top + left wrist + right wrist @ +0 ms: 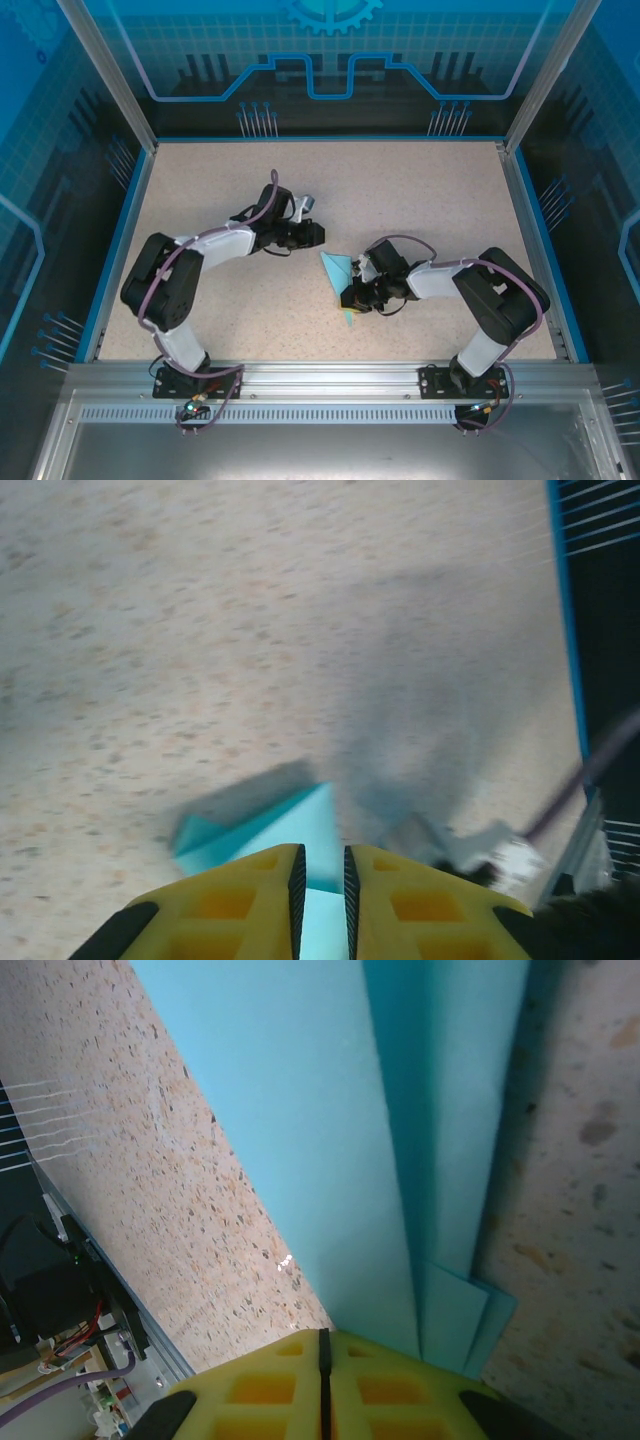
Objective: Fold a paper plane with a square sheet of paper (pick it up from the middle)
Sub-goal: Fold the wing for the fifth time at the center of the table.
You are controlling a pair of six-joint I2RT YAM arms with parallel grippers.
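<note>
The light-blue paper [338,268], folded into a narrow pointed shape of several layers, lies on the speckled table just right of the middle. In the right wrist view the folded paper [330,1110] runs away from my right gripper [323,1335], whose pads meet with no gap. That right gripper [352,297] sits over the paper's near end; a pinch cannot be told. My left gripper [318,235] hovers just up and left of the paper's far tip. The left gripper [322,852] shows a narrow gap, and the paper [300,825] lies beyond it.
The speckled table [430,190] is ringed by a blue rim [530,230] and angled metal posts at the back corners. An aluminium rail [320,385] carries both arm bases along the near edge. Open tabletop lies behind and to both sides of the paper.
</note>
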